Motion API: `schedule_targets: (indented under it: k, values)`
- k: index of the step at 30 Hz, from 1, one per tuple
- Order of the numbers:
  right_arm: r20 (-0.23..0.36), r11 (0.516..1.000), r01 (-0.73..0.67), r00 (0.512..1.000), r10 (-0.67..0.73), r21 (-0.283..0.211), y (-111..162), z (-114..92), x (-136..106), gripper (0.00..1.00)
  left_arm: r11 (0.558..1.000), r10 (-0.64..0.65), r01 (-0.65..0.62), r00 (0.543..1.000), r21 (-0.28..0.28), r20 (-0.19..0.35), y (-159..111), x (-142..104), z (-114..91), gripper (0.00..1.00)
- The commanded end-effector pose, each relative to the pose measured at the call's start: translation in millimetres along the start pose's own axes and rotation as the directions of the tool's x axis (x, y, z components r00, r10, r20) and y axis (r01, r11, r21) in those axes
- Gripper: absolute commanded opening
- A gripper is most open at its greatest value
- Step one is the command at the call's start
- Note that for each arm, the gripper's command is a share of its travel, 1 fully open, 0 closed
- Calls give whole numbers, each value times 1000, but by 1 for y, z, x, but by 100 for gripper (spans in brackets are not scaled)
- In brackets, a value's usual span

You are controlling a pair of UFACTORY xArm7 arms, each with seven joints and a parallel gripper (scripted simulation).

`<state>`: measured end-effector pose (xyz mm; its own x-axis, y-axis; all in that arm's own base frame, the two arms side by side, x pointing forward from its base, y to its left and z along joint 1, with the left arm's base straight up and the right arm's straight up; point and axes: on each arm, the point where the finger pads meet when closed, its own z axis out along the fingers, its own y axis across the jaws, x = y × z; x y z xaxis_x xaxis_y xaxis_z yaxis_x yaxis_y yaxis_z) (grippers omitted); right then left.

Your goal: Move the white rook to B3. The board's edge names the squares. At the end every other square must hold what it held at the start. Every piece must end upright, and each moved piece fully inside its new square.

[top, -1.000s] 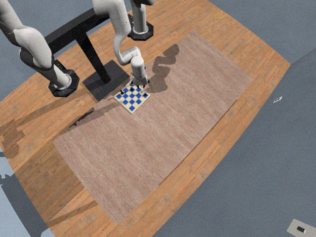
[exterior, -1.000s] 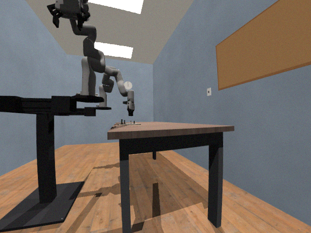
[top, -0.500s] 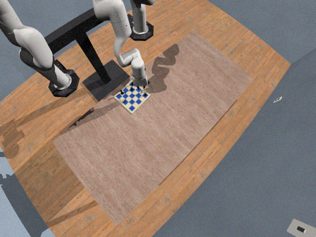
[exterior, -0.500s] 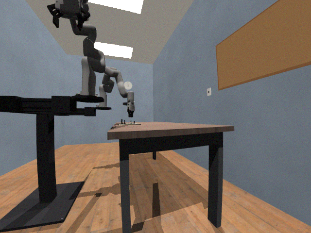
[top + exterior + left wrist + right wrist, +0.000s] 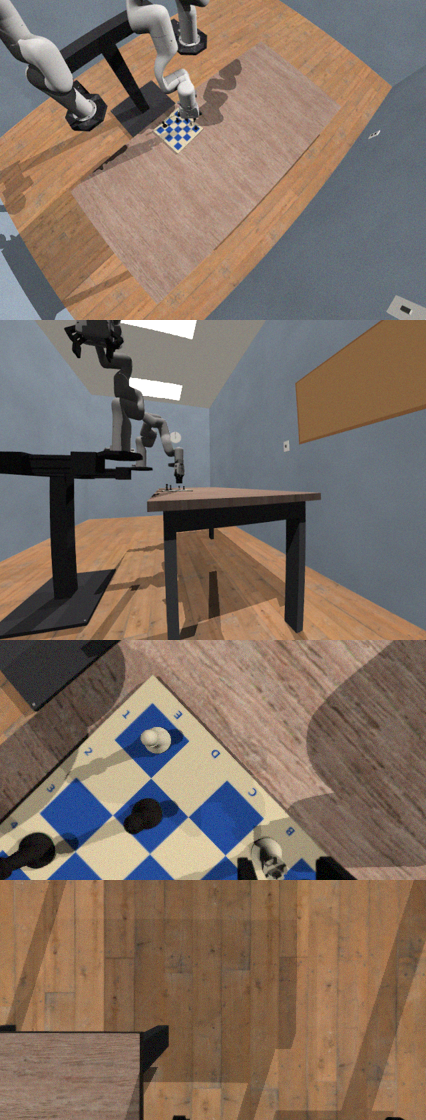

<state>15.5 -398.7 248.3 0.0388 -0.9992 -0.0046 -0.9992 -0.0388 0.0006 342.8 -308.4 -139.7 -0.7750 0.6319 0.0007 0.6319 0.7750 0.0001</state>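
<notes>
The white rook [image 5: 191, 123] [image 5: 266, 850] stands upright on light square B1 of the blue-and-cream board [image 5: 176, 151] [image 5: 153, 687]. My left gripper [image 5: 285, 867] [image 5: 178, 481] is partly open and points down above the rook, one finger on each side in the left wrist view, with nothing held. Square B3 [image 5: 182, 133] looks empty in the top view; it is outside the left wrist view. My right gripper [image 5: 93, 353] [image 5: 287, 1118] is open and empty, raised high away from the board.
A white pawn [image 5: 156, 740] stands on E1, a black pawn [image 5: 146, 814] on D2, and a tall black piece [image 5: 37, 850] [image 5: 164, 125] on E4. Another black piece [image 5: 196, 127] stands on A1, close beside the rook. The table [image 5: 219, 179] [image 5: 70, 1080] carries the board near its arm-side edge.
</notes>
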Motion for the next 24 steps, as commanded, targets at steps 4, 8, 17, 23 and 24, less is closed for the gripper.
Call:
schedule_targets:
  k: [4, 8, 17, 23, 24]
  values:
    - [-5, 1000, 0, 1000, 0, 1, 0, -2, 1, 100, 1000, 0, 0, 1000, 0, 5, 0, -2, 8, 39]
    - [-5, 1000, 0, 1000, 0, 1, 0, -2, 1, 100, 1000, 0, 0, 1000, 0, 5, 0, -2, 9, 39]
    - [-5, 1000, 0, 1000, 0, 1, 0, -2, 1, 100, 1000, 0, 0, 1000, 0, 5, 0, -2, 13, 39]
    - [-5, 1000, 0, 1000, 0, 1, 0, -2, 1, 100, 1000, 0, 0, 1000, 0, 5, 0, -2, 13, 39]
    - [-5, 1000, 0, 1000, 0, 1, 0, -2, 1, 100, 1000, 0, 0, 1000, 0, 5, 0, -2, 13, 39]
